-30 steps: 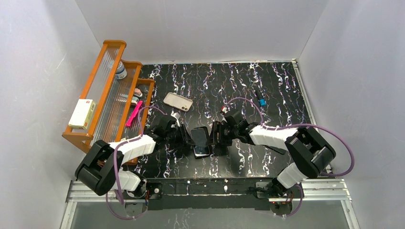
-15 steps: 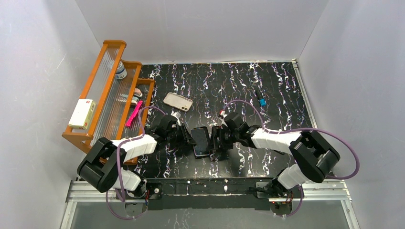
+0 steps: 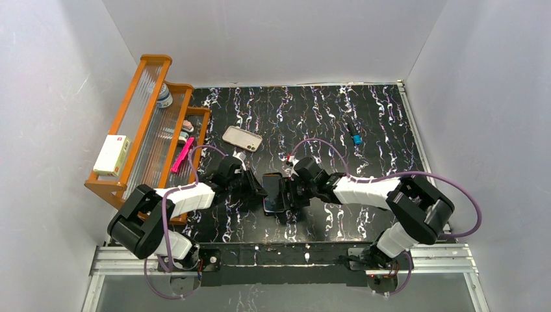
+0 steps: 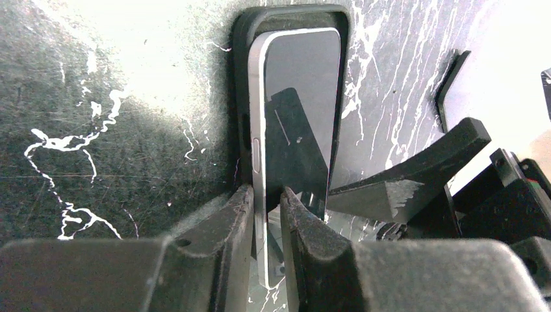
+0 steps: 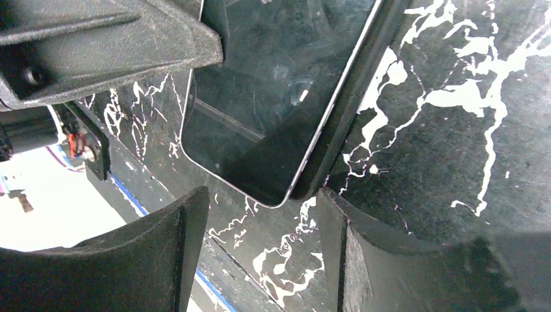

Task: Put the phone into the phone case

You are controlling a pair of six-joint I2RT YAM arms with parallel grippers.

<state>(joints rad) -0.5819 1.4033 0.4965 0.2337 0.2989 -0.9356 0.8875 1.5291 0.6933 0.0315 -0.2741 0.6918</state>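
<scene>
While the left gripper point(image 4: 265, 195) pinches the phone point(image 4: 302, 91) by its edge, the right gripper point(image 5: 260, 201) gapes wide beside its corner, the phone case point(image 3: 242, 138) right under the phone

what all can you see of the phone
The phone is a slim slab with a glossy dark screen, rounded corners and a silver metal-looking edge bearing a side button. The left gripper pinches its near end; its far end sits within a dark rounded rim. The open right gripper straddles one corner.
</scene>
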